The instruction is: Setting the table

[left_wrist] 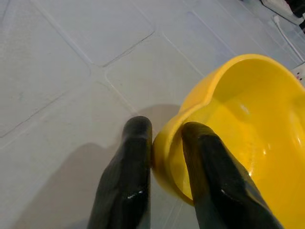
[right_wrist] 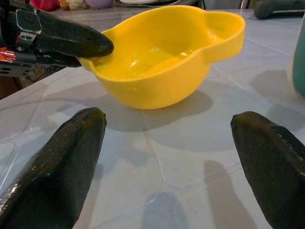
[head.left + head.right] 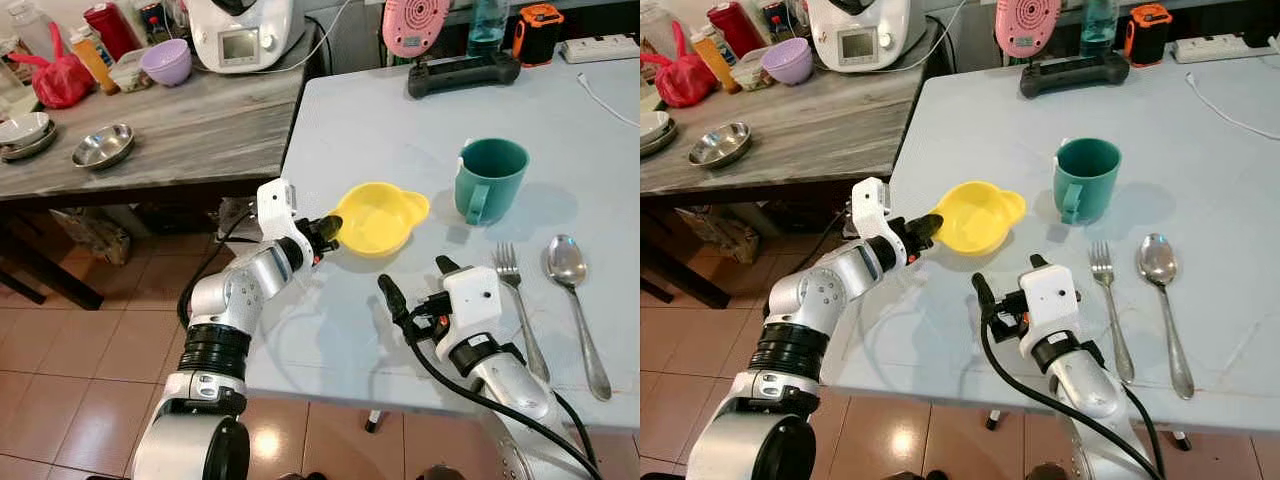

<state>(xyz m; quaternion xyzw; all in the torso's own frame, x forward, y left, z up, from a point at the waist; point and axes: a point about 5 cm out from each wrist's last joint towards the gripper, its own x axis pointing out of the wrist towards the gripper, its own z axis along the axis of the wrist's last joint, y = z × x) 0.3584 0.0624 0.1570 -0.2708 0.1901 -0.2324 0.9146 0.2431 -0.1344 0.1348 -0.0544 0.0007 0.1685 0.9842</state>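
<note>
A yellow bowl (image 3: 380,215) with two small ear handles is on the pale blue table (image 3: 400,130), near its left edge. My left gripper (image 3: 328,232) is shut on the bowl's near-left handle, one finger (image 1: 128,162) outside the rim and the other (image 1: 214,176) inside. Whether the bowl rests on the table or hangs just above it, I cannot tell. My right gripper (image 3: 414,274) stands open just in front of the bowl (image 2: 162,57), with nothing between its fingers (image 2: 57,162). A teal mug (image 3: 490,178) stands to the bowl's right. A fork (image 3: 520,300) and a spoon (image 3: 575,295) lie side by side in front of the mug.
A grey wooden side table (image 3: 190,130) stands at the left with steel bowls (image 3: 103,146), a purple bowl (image 3: 166,62), bottles and a white appliance (image 3: 245,35). At the blue table's back are a pink fan (image 3: 415,25), a black device (image 3: 463,72) and a power strip (image 3: 600,47). Tiled floor lies below.
</note>
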